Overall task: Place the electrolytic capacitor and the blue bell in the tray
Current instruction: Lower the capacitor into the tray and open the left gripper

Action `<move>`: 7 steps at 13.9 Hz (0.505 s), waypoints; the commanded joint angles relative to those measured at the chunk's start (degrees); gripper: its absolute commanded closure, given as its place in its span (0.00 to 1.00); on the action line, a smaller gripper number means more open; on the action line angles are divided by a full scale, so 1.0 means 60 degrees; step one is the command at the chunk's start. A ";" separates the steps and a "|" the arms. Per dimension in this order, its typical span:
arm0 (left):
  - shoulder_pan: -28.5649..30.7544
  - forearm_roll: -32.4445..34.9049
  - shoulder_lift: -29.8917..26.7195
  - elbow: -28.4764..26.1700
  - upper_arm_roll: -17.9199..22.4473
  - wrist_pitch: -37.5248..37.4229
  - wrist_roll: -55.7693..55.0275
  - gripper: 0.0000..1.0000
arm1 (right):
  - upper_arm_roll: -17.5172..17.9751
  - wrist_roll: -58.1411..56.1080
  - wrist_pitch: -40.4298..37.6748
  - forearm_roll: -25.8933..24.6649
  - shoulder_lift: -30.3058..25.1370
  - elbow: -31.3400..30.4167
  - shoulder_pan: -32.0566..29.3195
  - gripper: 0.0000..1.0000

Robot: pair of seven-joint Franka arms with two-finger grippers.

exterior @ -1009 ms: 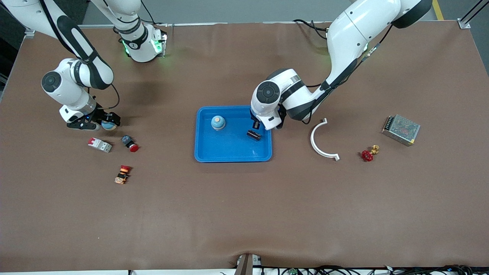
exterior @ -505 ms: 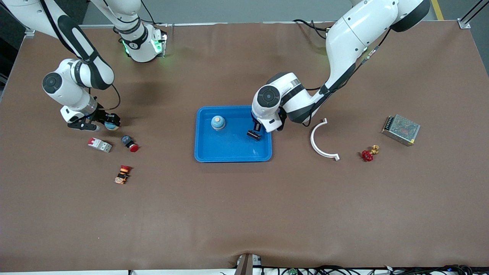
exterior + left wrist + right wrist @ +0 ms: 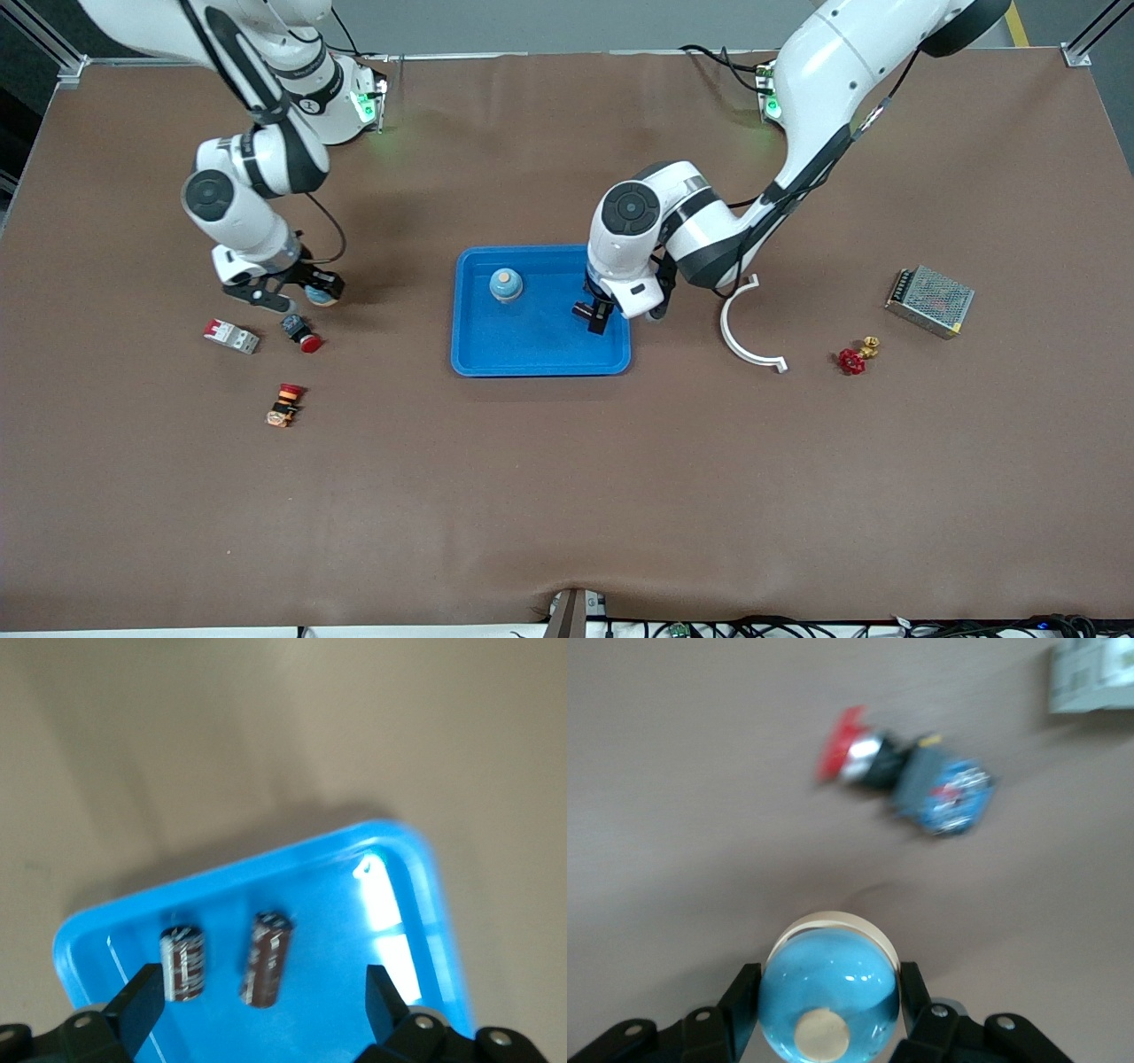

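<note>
The bright-blue tray lies mid-table. One blue bell with a beige cap stands in it, at the corner toward the right arm's end. My left gripper hangs open just above the tray's end toward the left arm. Two dark-brown electrolytic capacitors lie on the tray floor between its fingers, gripper. My right gripper is shut on another blue bell, gripper, up over the table beside a red push button.
Below the right gripper lie a red-and-white breaker, the red push button and an orange-red button. Toward the left arm's end lie a white curved bracket, a red valve and a metal power supply.
The left gripper opened and let go of a capacitor in the tray. The right arm lifted and carried its blue bell toward the tray.
</note>
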 commanded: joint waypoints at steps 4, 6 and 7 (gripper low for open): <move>0.1055 0.0138 -0.1060 0.0359 0.0004 -0.1268 0.2725 0.00 | -0.0058 0.3367 -0.1256 0.0652 0.0176 0.1740 0.2460 1.00; 0.1523 0.0138 -0.1397 0.0359 0.0004 -0.1502 0.3983 0.00 | -0.0072 0.3880 -0.1256 0.0932 0.0424 0.2019 0.2828 1.00; 0.1772 0.0124 -0.1616 0.0359 0.0004 -0.1591 0.4614 0.00 | -0.0072 0.4187 -0.1242 0.0933 0.0571 0.2195 0.2989 1.00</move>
